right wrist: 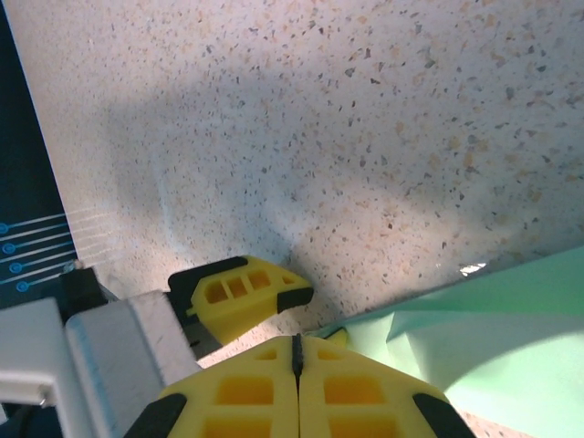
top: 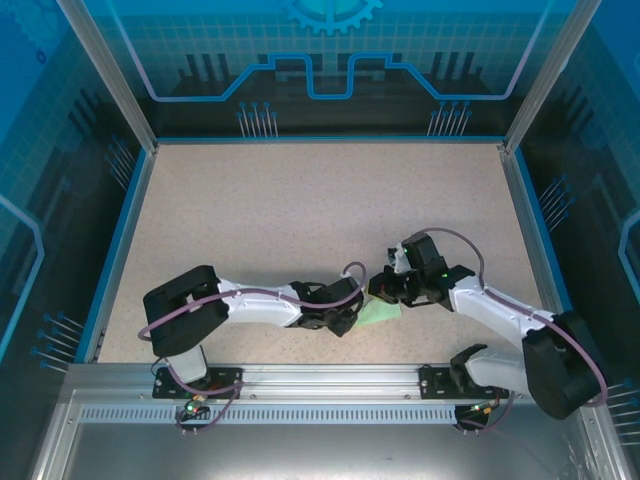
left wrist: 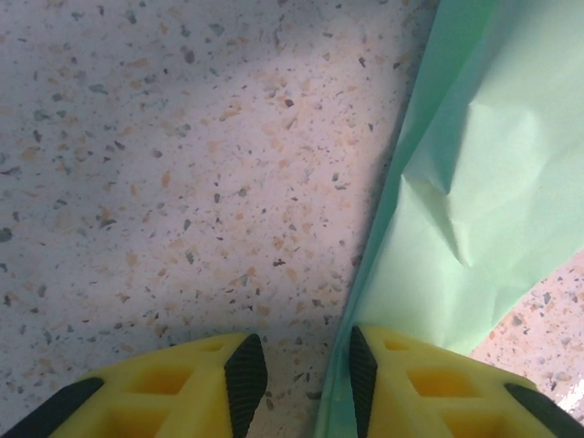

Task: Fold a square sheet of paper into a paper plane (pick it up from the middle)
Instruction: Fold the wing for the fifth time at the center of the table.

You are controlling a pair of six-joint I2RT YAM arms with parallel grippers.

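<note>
No legible text or markings.

under me: speckled beige tabletop (top: 300,200) | round it: blue rim (top: 320,139) | beyond: blue printed wall panels (top: 330,60) | nearest me: metal rail (top: 330,385)

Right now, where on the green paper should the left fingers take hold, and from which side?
Probably the paper by its long straight edge, approached from the exposed table side. That edge runs right up to the open left fingers and looks slightly lifted, while the middle is buckled.
</note>
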